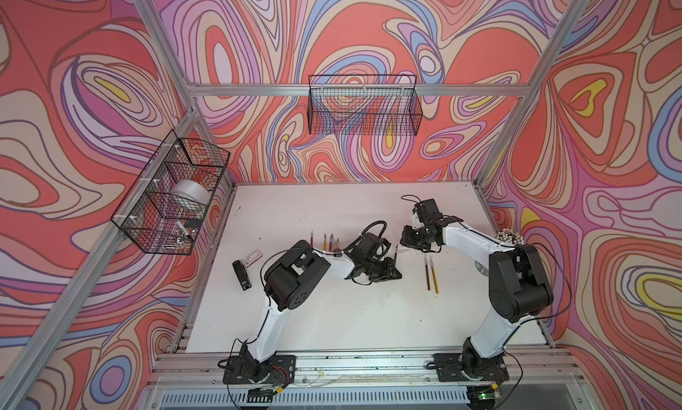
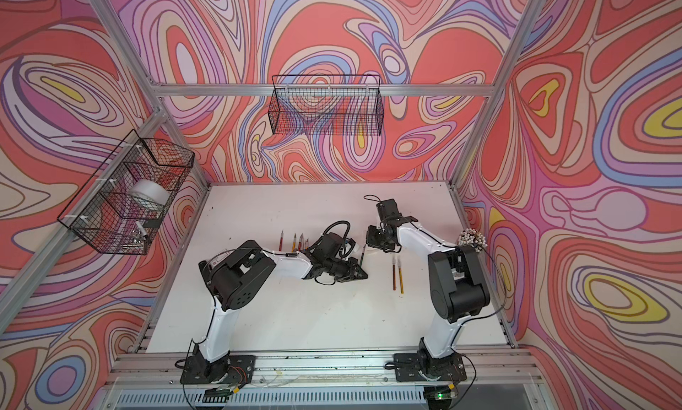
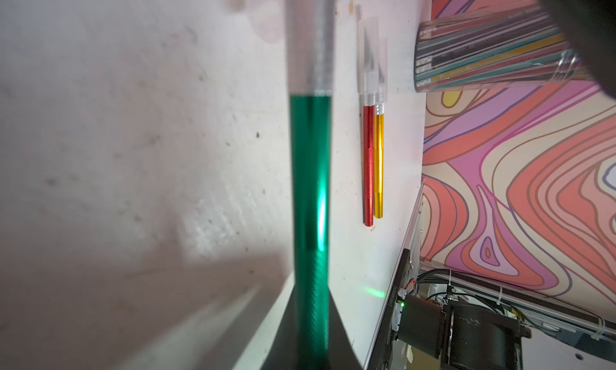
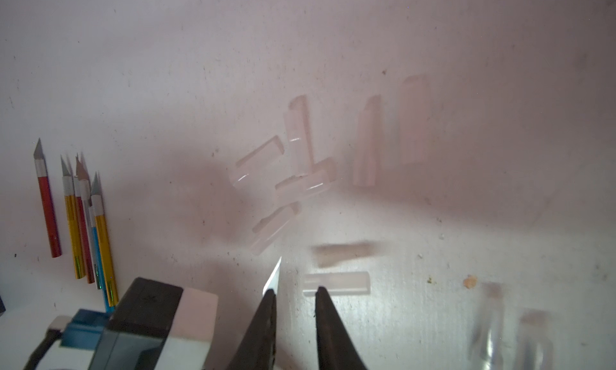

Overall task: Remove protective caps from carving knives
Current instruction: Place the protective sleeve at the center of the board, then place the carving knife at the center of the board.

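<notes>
A: What lies nearest on the worktop (image 1: 332,316)?

B: Two knives close side by side, a red one (image 3: 368,165) and a gold one (image 3: 378,161). Both carry their caps (image 3: 366,58), and the capped ends point to the far wall (image 1: 332,149).

A: And the left claw (image 1: 394,269)?

B: It is clamped on the handle of the green knife (image 3: 308,191). The long axis runs out of the claw, parallel to those two. The bare blade (image 4: 272,275) points away, just beside one finger of the right claw (image 4: 296,290).

A: Is that claw closed?

B: No, its fingers stand apart. One cap (image 4: 346,282) is just past a fingertip, its length across the fingers — if it touches, I cannot tell.

A: And farther?

B: Five bare knives (image 4: 83,218) in a row, blades to the far wall — and several loose caps (image 4: 290,171) pointing many ways.
</notes>
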Robot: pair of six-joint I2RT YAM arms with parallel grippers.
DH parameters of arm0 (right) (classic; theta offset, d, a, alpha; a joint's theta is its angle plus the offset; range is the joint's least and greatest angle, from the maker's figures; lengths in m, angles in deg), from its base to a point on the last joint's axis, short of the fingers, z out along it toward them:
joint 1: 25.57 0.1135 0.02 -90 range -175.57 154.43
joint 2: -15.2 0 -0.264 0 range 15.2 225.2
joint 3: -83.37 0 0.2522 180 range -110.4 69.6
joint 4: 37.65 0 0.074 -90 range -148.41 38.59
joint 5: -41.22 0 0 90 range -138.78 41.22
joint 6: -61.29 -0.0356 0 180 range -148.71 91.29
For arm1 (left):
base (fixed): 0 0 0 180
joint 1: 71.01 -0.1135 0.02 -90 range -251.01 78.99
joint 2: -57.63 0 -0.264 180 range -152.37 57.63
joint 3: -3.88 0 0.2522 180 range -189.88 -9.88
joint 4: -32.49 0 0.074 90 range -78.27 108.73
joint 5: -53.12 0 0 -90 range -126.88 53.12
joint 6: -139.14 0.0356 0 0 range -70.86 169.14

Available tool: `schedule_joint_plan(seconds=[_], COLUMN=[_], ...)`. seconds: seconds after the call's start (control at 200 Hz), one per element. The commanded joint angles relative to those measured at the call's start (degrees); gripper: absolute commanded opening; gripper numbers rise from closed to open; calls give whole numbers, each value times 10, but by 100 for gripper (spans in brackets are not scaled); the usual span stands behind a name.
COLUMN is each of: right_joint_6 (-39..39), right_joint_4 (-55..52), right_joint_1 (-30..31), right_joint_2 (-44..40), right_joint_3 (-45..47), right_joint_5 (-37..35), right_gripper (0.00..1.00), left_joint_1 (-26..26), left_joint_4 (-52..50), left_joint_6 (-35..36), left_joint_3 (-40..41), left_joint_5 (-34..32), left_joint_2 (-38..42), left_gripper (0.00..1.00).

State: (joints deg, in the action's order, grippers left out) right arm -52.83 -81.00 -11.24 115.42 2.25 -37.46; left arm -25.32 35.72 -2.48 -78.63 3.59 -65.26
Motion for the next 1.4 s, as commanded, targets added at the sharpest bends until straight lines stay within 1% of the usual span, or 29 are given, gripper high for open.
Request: schedule_joint_plan(seconds=[0.0,0.115,0.205,0.421,0.611,0.836,0.976,1.082,1.157,1.307,1.397], right_joint_6=[-2,-1,0,-20,-33,-42,-43,-45,-46,-51,-55], right_joint_4=[-4,-4,4,38,60,75,79,81,81,86,88], right_joint_1=[1,1,1,1,2,2,3,4,3,5,8], right_joint_2=[-13,-17,-27,-40,-37,-34,-28,-27,-29,-32,-30], right_joint_3=[4,4,12,41,67,82,83,82,80,77,70], right_joint_5=[-13,-8,13,92,126,141,147,146,146,153,156], right_gripper=[23,20,19,21,24,25,20,13,9,7,7], left_joint_1=[-2,-2,-3,-3,-4,-4,-4,-4,-3,-5,-14], left_joint_4=[16,17,14,11,12,11,9,3,3,4,21], left_joint_6=[-7,3,14,27,30,32,36,39,38,40,36], left_joint_3=[-9,-2,9,30,35,35,36,36,38,47,74], left_joint_5=[3,4,0,-5,-9,-13,-13,-13,-15,-21,-33], left_joint_2=[-6,4,16,37,46,53,56,56,57,67,91], left_gripper=[0,0,0,0,0,0,0,0,0,0,9])
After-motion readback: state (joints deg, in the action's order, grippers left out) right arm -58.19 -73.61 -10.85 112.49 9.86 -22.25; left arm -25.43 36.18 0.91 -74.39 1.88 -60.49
